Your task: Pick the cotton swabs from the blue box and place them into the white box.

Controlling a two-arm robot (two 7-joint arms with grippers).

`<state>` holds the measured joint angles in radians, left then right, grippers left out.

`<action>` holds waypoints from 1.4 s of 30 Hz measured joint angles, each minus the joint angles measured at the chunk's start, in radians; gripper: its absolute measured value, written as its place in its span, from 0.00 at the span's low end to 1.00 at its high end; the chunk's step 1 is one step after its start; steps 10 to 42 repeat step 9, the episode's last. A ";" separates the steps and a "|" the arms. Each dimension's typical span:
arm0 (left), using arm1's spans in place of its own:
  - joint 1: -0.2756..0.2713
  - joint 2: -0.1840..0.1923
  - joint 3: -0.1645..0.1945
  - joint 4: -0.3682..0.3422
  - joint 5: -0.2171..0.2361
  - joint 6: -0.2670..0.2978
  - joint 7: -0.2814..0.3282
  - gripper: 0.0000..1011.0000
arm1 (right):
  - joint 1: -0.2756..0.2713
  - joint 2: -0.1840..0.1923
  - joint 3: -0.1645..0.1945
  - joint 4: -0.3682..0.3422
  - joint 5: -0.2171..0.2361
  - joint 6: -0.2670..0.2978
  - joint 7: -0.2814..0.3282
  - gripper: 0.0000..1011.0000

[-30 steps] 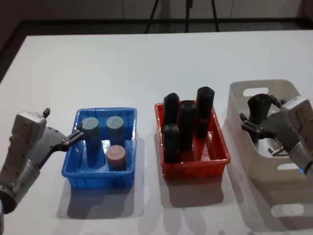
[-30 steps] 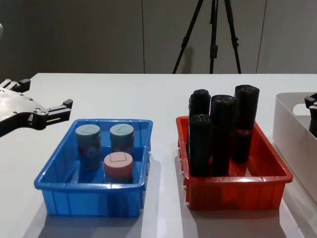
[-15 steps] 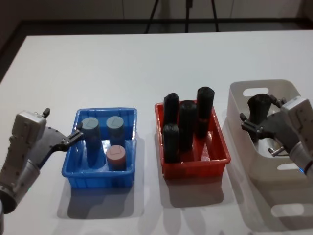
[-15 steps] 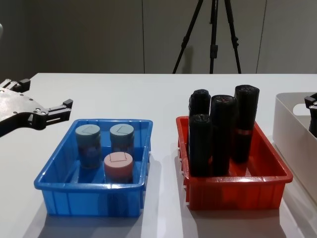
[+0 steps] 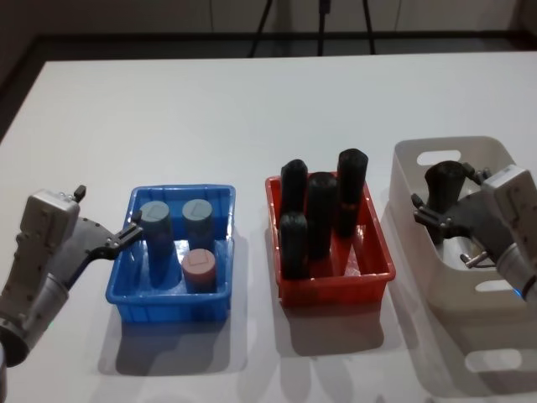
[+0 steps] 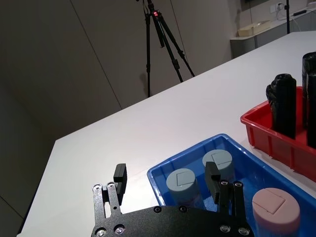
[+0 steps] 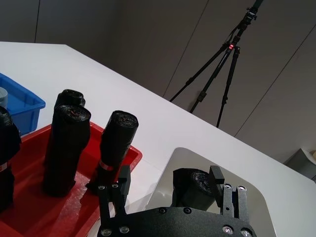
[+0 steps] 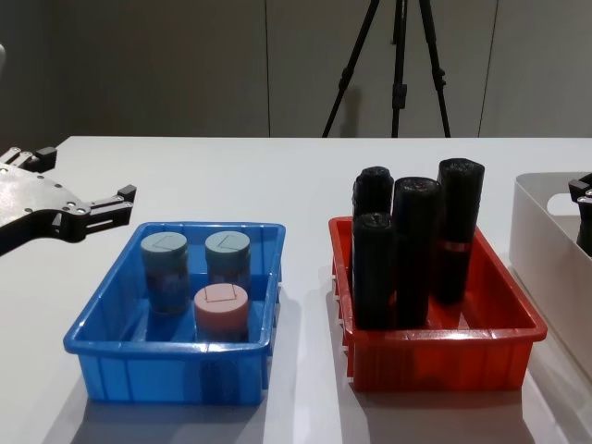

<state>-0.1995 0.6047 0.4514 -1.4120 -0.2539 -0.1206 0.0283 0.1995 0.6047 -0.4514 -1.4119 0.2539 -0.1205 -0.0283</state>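
Observation:
The blue box sits left of centre and holds three cotton swabs tubs: two with grey-blue lids and one with a pink lid. My left gripper hovers open just left of the box's rim, one fingertip near the closest grey-blue tub; from the wrist, its fingers frame that tub. The white box stands at the right. My right gripper is open above it, with a black cylinder inside the box beyond the fingers.
A red bin between the two boxes holds several tall black cylinders, standing higher than the swab tubs. Bare white table stretches behind the bins. A tripod stands beyond the table's far edge.

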 joint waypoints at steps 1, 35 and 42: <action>0.000 0.000 0.000 0.000 0.000 0.000 0.000 0.99 | 0.000 0.000 0.000 0.000 0.000 0.000 0.000 0.99; 0.000 0.000 0.000 0.000 0.000 0.000 0.000 0.99 | 0.000 0.000 0.000 0.000 0.000 0.000 0.000 0.99; 0.000 0.000 0.000 0.000 0.000 0.000 0.000 0.99 | 0.000 0.000 0.000 0.000 0.000 0.000 0.000 0.99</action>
